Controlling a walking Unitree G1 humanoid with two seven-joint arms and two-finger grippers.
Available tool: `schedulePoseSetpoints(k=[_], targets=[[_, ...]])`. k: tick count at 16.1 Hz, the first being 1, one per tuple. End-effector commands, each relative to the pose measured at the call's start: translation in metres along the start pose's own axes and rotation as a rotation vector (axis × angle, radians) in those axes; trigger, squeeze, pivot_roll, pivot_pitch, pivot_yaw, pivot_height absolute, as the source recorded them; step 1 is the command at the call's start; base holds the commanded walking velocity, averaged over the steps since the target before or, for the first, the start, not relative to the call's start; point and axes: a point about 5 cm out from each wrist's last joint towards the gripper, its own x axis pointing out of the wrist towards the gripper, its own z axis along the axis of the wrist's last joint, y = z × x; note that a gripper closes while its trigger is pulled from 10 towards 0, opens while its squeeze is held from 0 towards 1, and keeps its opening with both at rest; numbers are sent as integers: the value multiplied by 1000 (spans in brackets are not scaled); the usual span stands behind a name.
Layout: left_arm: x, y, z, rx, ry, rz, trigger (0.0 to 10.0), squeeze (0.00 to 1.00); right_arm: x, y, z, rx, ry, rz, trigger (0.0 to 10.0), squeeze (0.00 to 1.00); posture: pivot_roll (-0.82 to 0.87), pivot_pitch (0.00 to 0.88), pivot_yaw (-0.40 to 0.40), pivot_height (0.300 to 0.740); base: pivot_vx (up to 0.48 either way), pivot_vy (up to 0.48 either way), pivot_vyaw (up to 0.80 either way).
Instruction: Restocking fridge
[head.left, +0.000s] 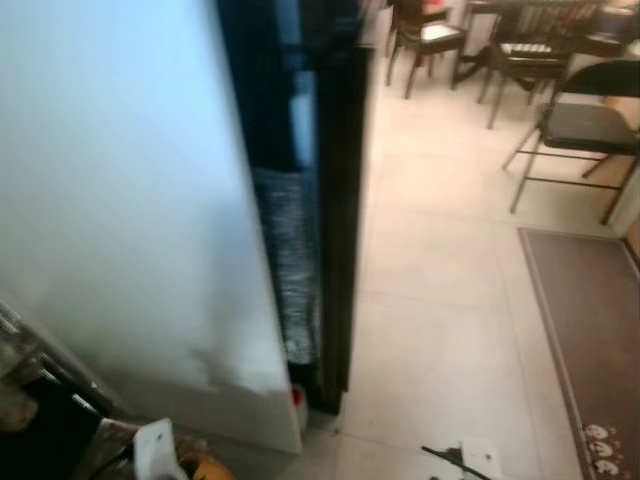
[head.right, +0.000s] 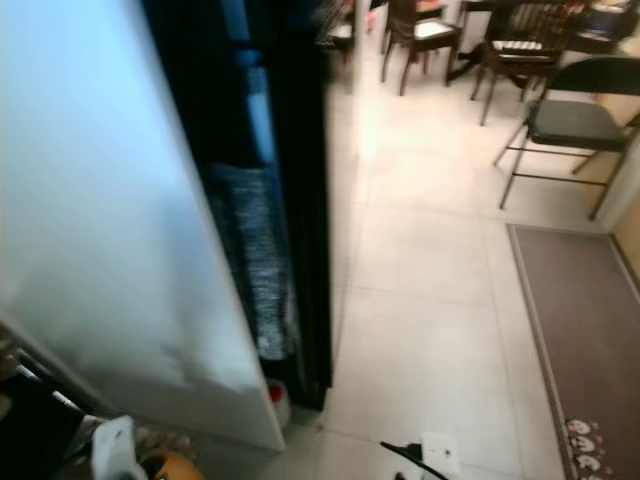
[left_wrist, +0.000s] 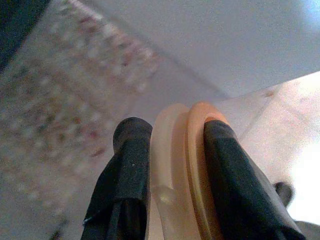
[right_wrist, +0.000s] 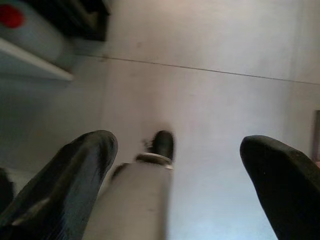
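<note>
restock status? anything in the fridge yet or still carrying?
Done: can't be told; a white panel stands before the robot, no open fridge in view. In hand: the left gripper is shut on a pale orange ring-shaped item; what it is can't be told. The right gripper is open above the tiled floor. Left: placing the item inside; the shelves can't be judged.

Pale orange-rimmed translucent container (left_wrist: 182, 170) between the left tool's fingers (left_wrist: 127, 175), beside white panel.

You face the broad side of a white panel, dark gap (head.left: 300, 180) just beyond it. Pale tiled floor (head.left: 430, 300) runs to dark chairs (head.left: 570, 120), with a brown mat (head.left: 590, 320) alongside.
</note>
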Motion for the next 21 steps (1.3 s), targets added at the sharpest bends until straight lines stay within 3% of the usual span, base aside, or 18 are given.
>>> schedulePoseSetpoints(k=[1,5,13,17,18,19,20,21], targets=[[1,-2,5,26,-6,-9,10000,0,-1,-3,-3,11,3,-9,10000,0,-74,0,66,740,0,326,0],[1,0,5,32,-1,-9,10000,0,-1,-3,-3,7,4,-5,10000,0,-71,0,65,740,0,314,0],[1,3,9,44,-8,2,10000,0,0,-2,0,38,-28,-44,10000,0,-74,0,66,740,0,0,0],[1,3,10,26,-15,7,10000,0,-2,-7,6,145,-139,-151,10000,0,-68,0,61,740,0,0,0],[1,3,10,22,-18,8,10000,0,-3,-8,10,128,-182,-174,10000,0,-80,0,65,740,0,0,0],[1,3,10,21,-16,14,10000,0,-5,-22,47,89,-310,-211,10000,0,-83,0,65,740,0,0,0],[1,3,10,20,-13,18,10000,0,-12,-39,98,4,-457,-274,10000,0,-83,0,64,740,0,0,0],[1,4,10,20,-13,19,10000,0,-14,-41,105,3,-477,-277,10000,0,-85,0,64,740,0,0,0]])
